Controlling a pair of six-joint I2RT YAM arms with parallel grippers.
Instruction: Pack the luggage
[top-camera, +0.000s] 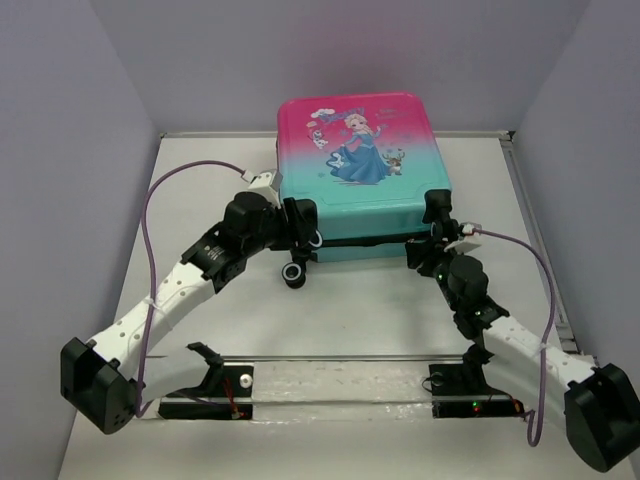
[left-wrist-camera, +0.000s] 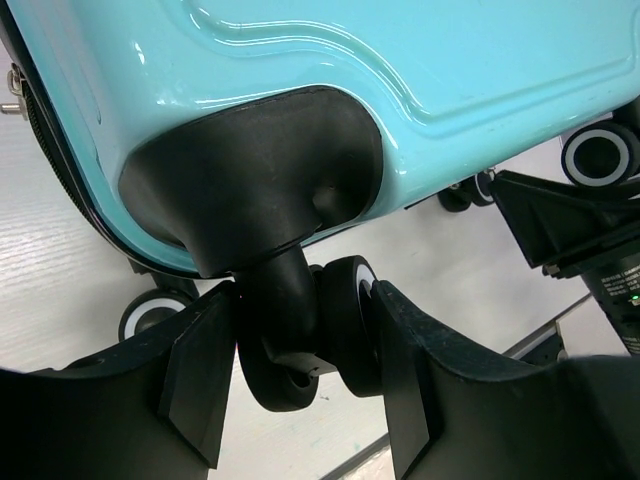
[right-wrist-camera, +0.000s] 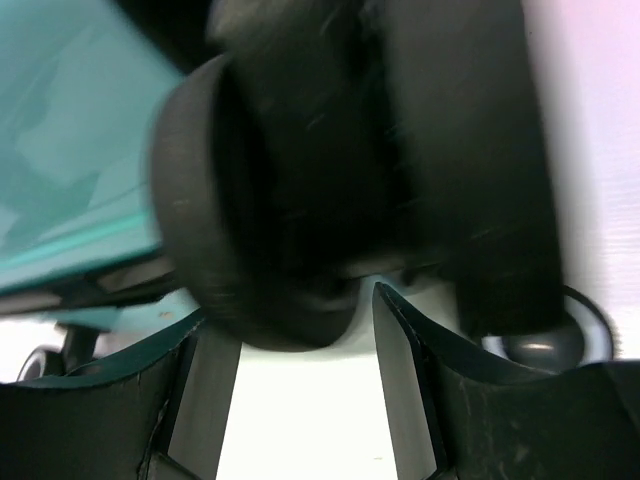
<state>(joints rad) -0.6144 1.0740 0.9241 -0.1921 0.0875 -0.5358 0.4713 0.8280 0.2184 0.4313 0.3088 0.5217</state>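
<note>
From above, the luggage (top-camera: 360, 150) lies flat and zipped shut at the far middle of the table (top-camera: 380, 320), its pink end away from me, its teal end towards me, the princess picture facing up. My left gripper (top-camera: 303, 232) is at its near-left corner and my right gripper (top-camera: 432, 228) is at its near-right corner, both well above the table by the near edge of the shell. A near-left wheel (top-camera: 294, 275) sticks out onto the table just on my side of the left gripper. From my left wrist, the teal shell fills the top of the view, with a black corner cap (left-wrist-camera: 250, 180) under it. A twin wheel (left-wrist-camera: 320, 335) hangs from that cap on a short black stem, right between my left fingers (left-wrist-camera: 200, 370). Those jaws are about half closed, one pad against each side of the wheel, so I am holding it. From my right wrist the picture is blurred. There is teal shell to the upper left and a black wheel (right-wrist-camera: 270, 230) just past my right fingers (right-wrist-camera: 405, 400). Those jaws stand apart, with bright table showing through the gap and nothing clamped between the pads. I cannot tell whether the tips touch that wheel
</note>
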